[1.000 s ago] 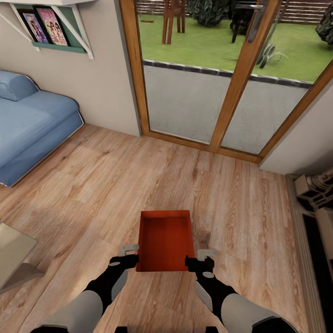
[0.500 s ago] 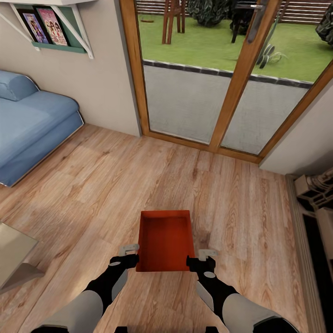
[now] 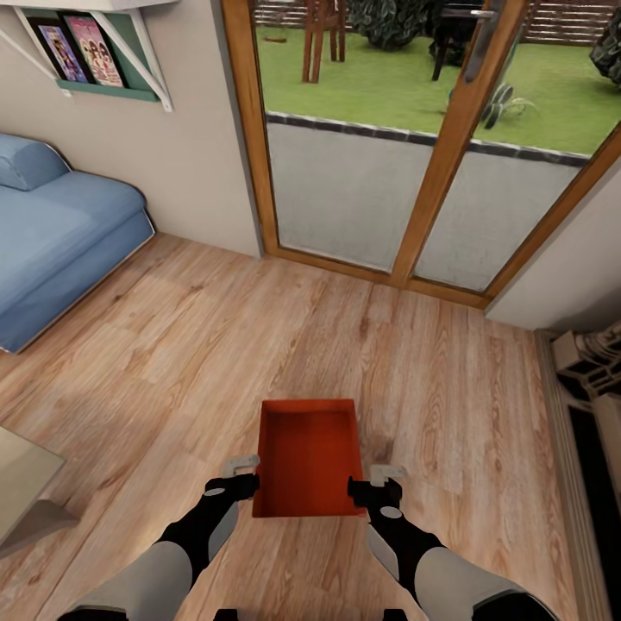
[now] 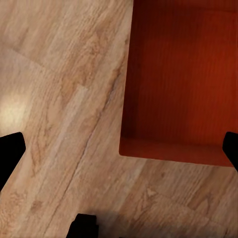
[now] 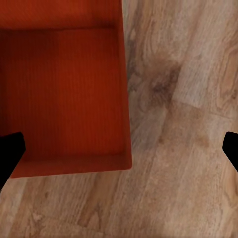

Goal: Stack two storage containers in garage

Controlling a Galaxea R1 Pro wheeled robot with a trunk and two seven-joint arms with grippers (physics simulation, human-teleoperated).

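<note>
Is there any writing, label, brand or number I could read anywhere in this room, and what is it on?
No text can be read anywhere.
One purple and one pink picture cover on the green wall shelf: figures show, any lettering is too blurred to read.
Orange-red container between the two grippers: plain walls, no label.
Blue sofa and wooden glass door frame: no signs or marks.

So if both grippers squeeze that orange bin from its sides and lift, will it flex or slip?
The storage container looks rigid, with straight walls, so probably little flex. Its plain smooth sides may slip. Empty and lidless, it is likely light.
</note>
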